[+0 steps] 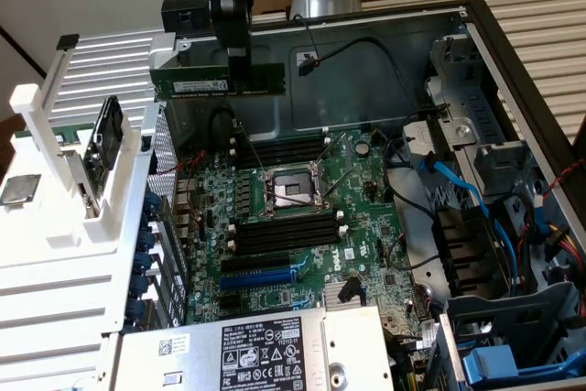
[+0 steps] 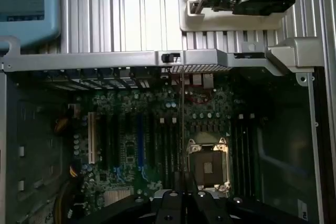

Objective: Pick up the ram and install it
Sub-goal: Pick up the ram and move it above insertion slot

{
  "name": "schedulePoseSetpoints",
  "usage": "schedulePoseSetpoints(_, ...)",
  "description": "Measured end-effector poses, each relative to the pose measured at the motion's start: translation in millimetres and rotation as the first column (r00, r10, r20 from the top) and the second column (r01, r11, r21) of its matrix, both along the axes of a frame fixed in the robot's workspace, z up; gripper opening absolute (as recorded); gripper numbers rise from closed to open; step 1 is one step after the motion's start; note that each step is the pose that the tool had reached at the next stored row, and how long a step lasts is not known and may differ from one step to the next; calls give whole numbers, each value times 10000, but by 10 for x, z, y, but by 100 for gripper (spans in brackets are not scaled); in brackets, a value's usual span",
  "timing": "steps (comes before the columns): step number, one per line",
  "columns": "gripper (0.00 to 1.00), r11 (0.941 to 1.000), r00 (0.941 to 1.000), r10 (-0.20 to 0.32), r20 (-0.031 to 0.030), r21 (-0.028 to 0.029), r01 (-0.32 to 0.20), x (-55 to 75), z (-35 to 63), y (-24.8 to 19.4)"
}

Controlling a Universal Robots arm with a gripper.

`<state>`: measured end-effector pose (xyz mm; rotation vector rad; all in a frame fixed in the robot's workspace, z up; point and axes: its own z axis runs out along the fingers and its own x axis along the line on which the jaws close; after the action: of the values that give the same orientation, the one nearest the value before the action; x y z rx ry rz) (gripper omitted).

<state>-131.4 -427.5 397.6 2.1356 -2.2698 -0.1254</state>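
Gripper (image 1: pixel 240 63) clamped on the ram (image 1: pixel 218 82), which hangs level above the motherboard's (image 1: pixel 302 254) far edge. The grip sits off-centre, so the stick could twist and jam entering a memory slot (image 1: pixel 286 149). Notch orientation is hard to tell from here; if reversed, it won't seat.

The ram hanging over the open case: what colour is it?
Green; the ram also carries a pale label. The exterior view shows it best.

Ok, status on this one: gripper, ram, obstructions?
Gripper shut on the ram. Ram level, in the air above the motherboard, not seated. Black cable lies close by the upper memory slots.
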Motion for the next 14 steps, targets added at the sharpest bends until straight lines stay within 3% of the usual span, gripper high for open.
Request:
schedulePoseSetpoints(4,12,10000,10000,8,3,2,-8,161,-53,0)
schedulePoseSetpoints(9,12,9999,9999,103,43,-20,-103,257,-112,0)
schedulePoseSetpoints(10,12,9995,9995,315,72,-41,-315,364,-237,0)
schedulePoseSetpoints(14,12,9993,9992,382,72,-40,-382,430,-311,0)
